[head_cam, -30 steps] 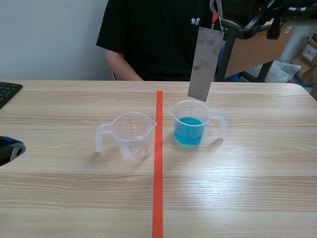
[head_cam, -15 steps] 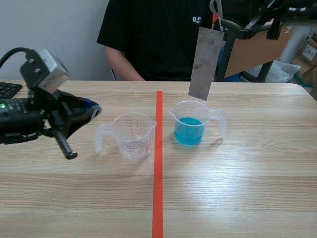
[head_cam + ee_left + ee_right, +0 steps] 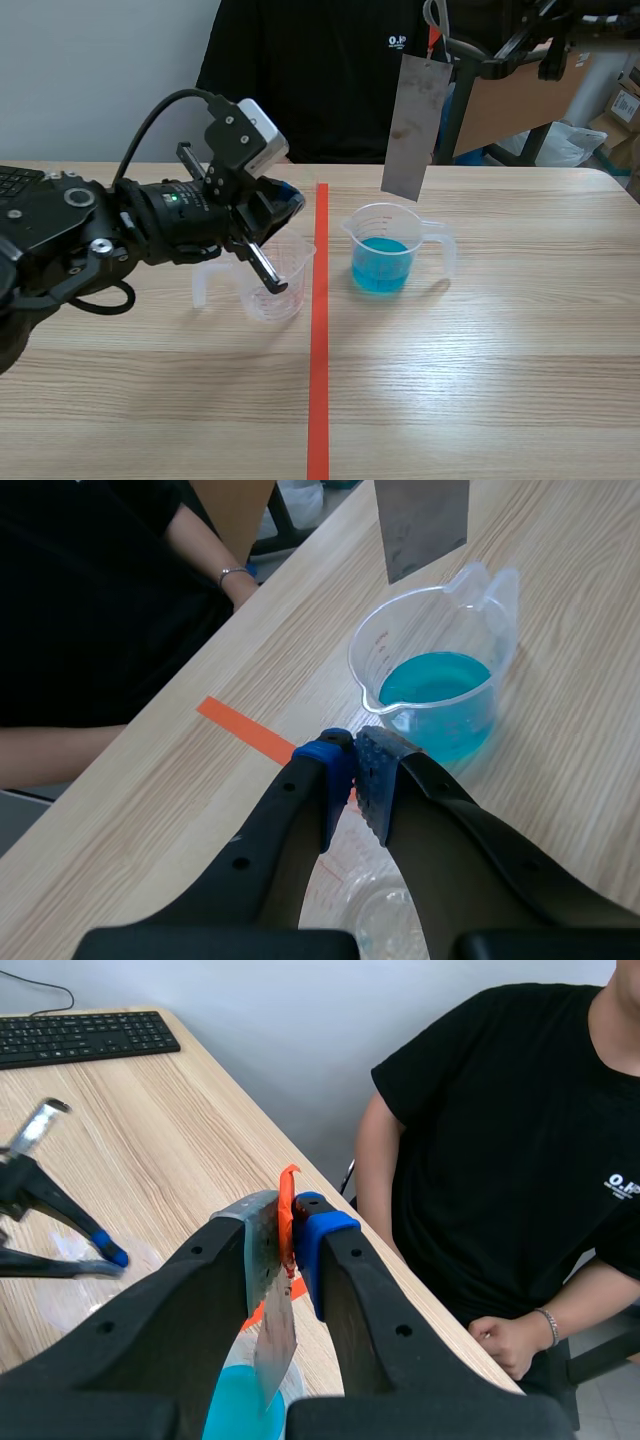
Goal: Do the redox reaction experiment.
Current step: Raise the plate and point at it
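A clear cup of blue liquid (image 3: 383,257) stands just right of the orange tape line. Above it hangs a grey metal sheet (image 3: 412,125), hung from an orange piece held by my right gripper (image 3: 437,45). In the right wrist view that gripper (image 3: 285,1230) is shut on the orange piece, with the blue liquid (image 3: 238,1410) below. An empty clear measuring cup (image 3: 268,285) sits left of the tape. My left gripper (image 3: 288,205) hovers over the empty cup's far rim. Its fingers (image 3: 350,770) are shut on nothing, pointing at the blue cup (image 3: 437,695).
A person in a black shirt (image 3: 320,80) sits across the table, one hand (image 3: 510,1340) resting near its far edge. A black keyboard (image 3: 90,1035) lies at the far left. The orange tape line (image 3: 319,360) runs down the table's middle.
My left arm has swung in from the left edge, rising and moving right until its gripper is over the empty cup. The right gripper and the metal sheet have stayed put.
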